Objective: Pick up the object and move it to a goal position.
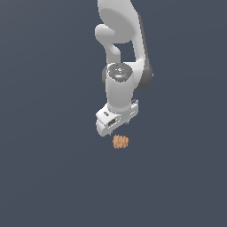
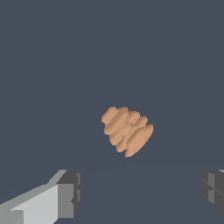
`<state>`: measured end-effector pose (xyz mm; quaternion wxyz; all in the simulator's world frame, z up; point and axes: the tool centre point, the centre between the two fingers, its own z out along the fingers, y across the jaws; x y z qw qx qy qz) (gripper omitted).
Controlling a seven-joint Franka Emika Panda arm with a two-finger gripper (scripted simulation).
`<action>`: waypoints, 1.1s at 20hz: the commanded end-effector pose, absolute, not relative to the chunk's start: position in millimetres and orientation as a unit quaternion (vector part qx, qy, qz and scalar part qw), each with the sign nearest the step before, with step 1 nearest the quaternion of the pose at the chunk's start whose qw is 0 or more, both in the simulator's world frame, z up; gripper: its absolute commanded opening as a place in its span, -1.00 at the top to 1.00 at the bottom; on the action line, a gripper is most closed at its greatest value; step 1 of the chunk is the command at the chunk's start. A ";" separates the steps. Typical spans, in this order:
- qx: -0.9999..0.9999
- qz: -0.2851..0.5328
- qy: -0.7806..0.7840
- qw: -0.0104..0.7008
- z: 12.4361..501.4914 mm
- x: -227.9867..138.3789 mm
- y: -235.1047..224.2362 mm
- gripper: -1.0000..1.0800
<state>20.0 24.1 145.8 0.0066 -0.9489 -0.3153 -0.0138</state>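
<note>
A: Nearest the wrist camera, what is seen?

B: Two dark fingertips [image 2: 70,192] are seen, set wide apart with nothing between them. The pincer [image 2: 142,192] is therefore judged to be spread and empty.

A: And past the fingertips?

B: The lump [image 2: 127,130] is found there, an orange-tan thing with ridges stacked across it. In the wrist view it lies ahead of the gap between the fingertips, untouched. In the exterior view the lump [image 1: 120,142] lies just below the pincer [image 1: 116,128], a little toward the exterior view's right.

A: How is it expected to handle?

B: It is much narrower than the spread of the fingers, so it is probably light. The ridged surface is judged to give the pads some bite, so little slipping is expected. Whether it is stiff or soft cannot be told. A hold across its broad middle, with the pads pressed on the ridges, is thought the safest; the tapered end would be more likely to squirt out.

A: What else is around, farther off?

B: Only the plain dark counter [image 2: 48,65] is shown. No other thing is seen near the lump, and no goal marker can be made out. Nothing is judged to stand in the way of a descent.
</note>
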 end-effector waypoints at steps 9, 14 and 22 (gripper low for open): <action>-0.887 -0.007 -0.462 0.001 124.4 27.6 28.7 -0.92; -0.850 -0.004 -0.528 0.000 114.4 31.0 31.0 -0.92; -0.785 -0.001 -0.619 0.000 99.6 35.9 34.5 -0.92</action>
